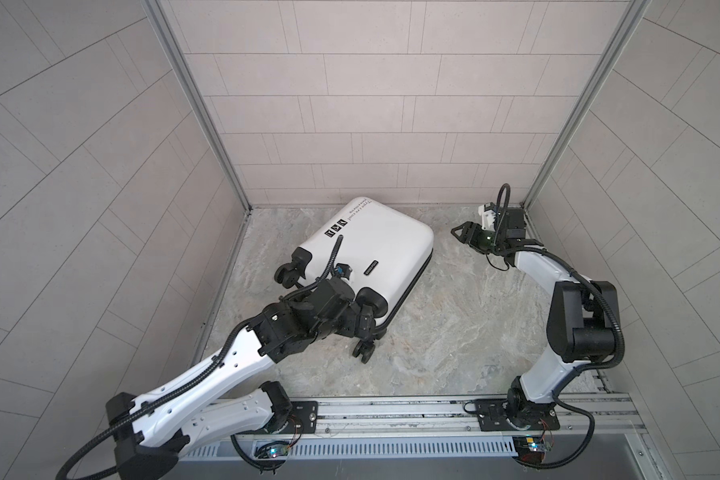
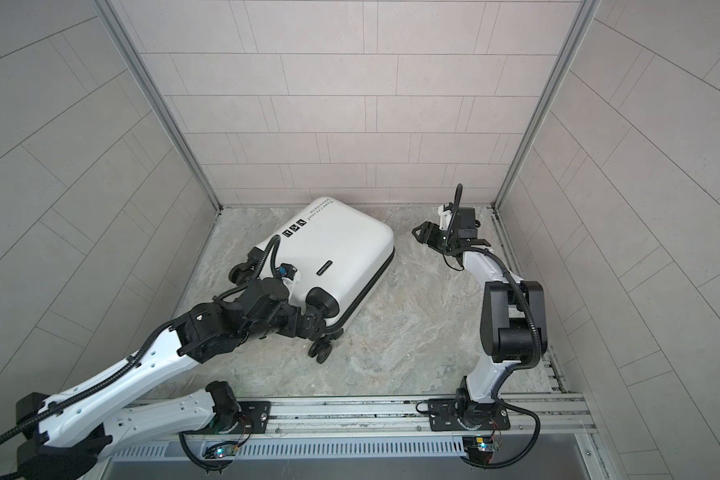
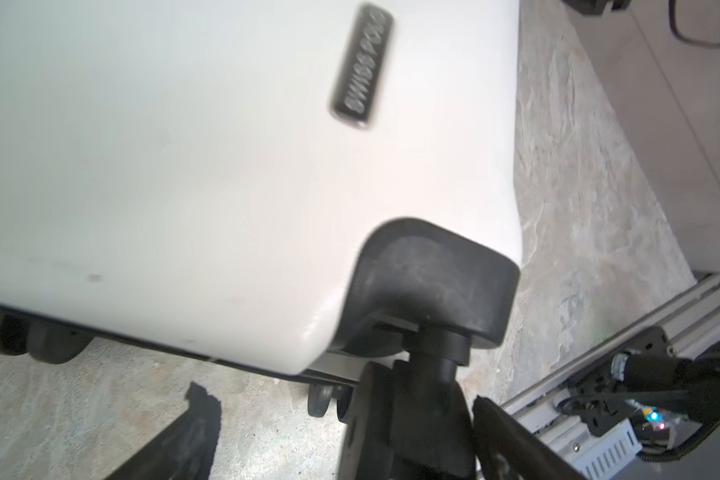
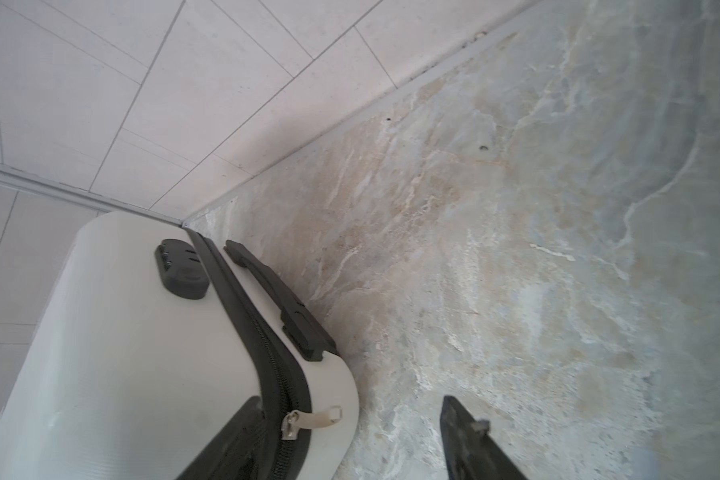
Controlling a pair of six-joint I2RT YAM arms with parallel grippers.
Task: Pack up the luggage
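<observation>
Left arm (image 1: 208,365) stretched to luggage (image 1: 375,249).

We see the luggage (image 1: 375,245) with a smooth, faintly glossy shell of white hard plastic. Its wheel housing (image 3: 433,282) is matt black plastic, slightly scuffed. The black zipper trim (image 4: 267,357) may be woven cloth; the view is soft. The table (image 1: 454,332) is smooth, with a veined stone pattern. The walls (image 1: 350,104) are matt tile.
</observation>
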